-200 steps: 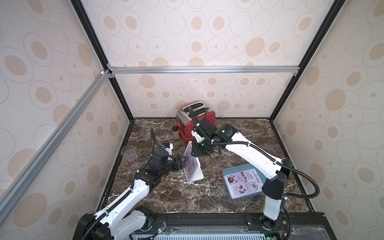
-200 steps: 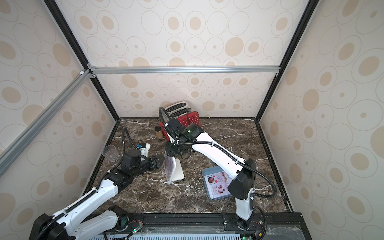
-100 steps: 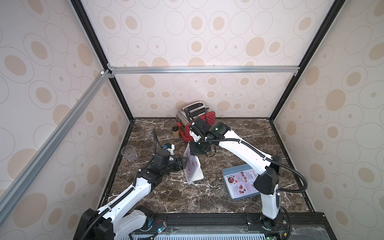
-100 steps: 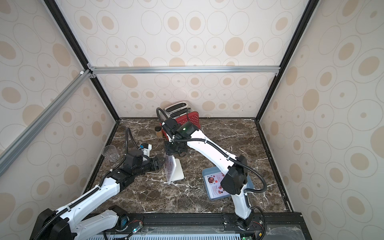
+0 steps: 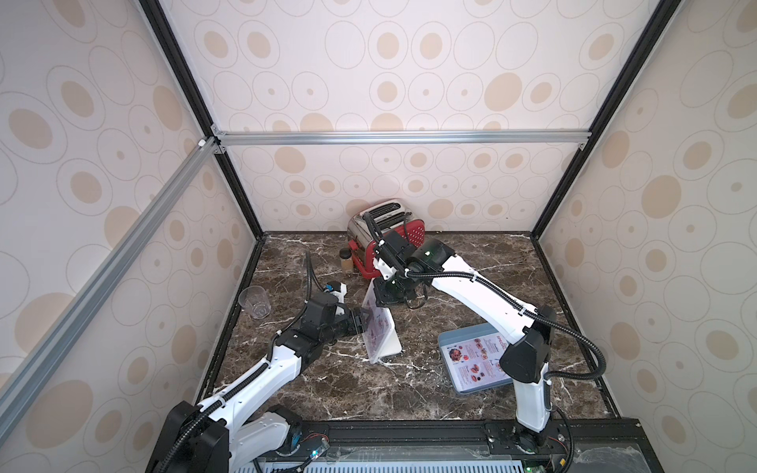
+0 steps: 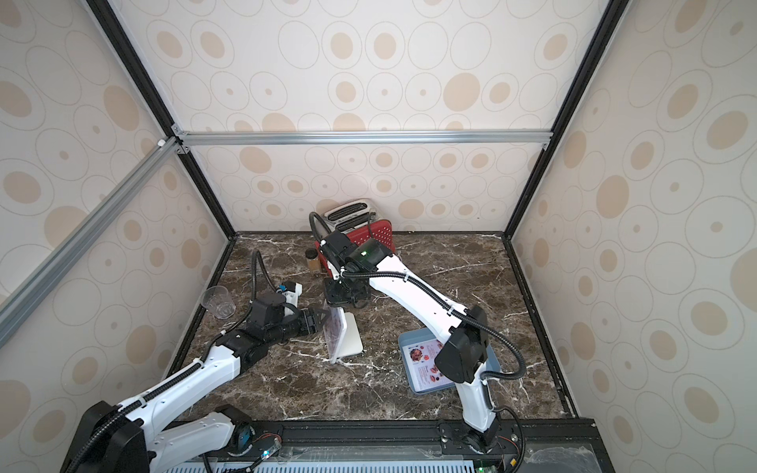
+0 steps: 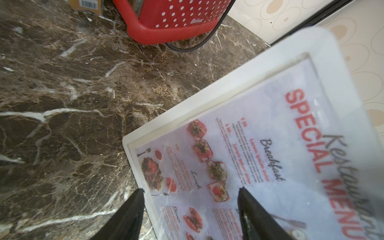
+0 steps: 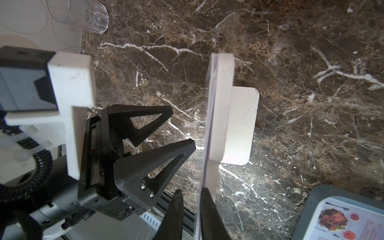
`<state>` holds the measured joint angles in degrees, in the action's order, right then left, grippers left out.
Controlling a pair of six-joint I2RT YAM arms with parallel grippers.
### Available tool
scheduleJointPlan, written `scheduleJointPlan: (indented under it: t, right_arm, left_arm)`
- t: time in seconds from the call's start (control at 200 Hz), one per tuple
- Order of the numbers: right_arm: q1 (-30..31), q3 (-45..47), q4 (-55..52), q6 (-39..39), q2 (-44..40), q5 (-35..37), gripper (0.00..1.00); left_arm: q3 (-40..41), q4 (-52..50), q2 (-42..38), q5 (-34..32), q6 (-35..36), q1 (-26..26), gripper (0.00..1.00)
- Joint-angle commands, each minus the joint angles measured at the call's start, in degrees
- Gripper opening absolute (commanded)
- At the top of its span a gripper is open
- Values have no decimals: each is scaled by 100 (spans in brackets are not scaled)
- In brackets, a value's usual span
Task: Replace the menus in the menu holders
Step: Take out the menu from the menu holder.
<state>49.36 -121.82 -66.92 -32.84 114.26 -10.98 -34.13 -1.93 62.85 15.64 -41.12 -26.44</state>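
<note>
In both top views the menu holder (image 5: 389,348) is seen standing with a menu (image 5: 377,327) slotted in. It's well apart from the blue-grey tray (image 5: 446,340), where a second menu (image 5: 477,360) is laid flat.

Left wrist: the left gripper (image 7: 191,189) is spread wide right at the holder's front.

Right wrist: the right gripper (image 8: 191,189) is set close either side of the holder's top edge, though an actual pinch can't be told.

The table (image 5: 327,389) is polished marble, the menu holder (image 5: 381,331) white glossy plastic.
</note>
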Motion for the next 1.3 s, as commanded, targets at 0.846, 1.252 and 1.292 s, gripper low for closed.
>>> scheduleJointPlan:
  t: [0.846, 1.252, 1.292]
  right_arm:
    - [-154, 53, -41, -258, -461, -370, 12]
    - [-180, 135, -130, -153, -421, -70, 27]
    - [-176, 124, -112, -127, -428, -95, 29]
  left_arm:
    - [-293, 248, 276, 48, 25, -90, 70]
    - [-298, 240, 275, 54, 50, -102, 70]
    - [-305, 237, 274, 53, 44, -99, 70]
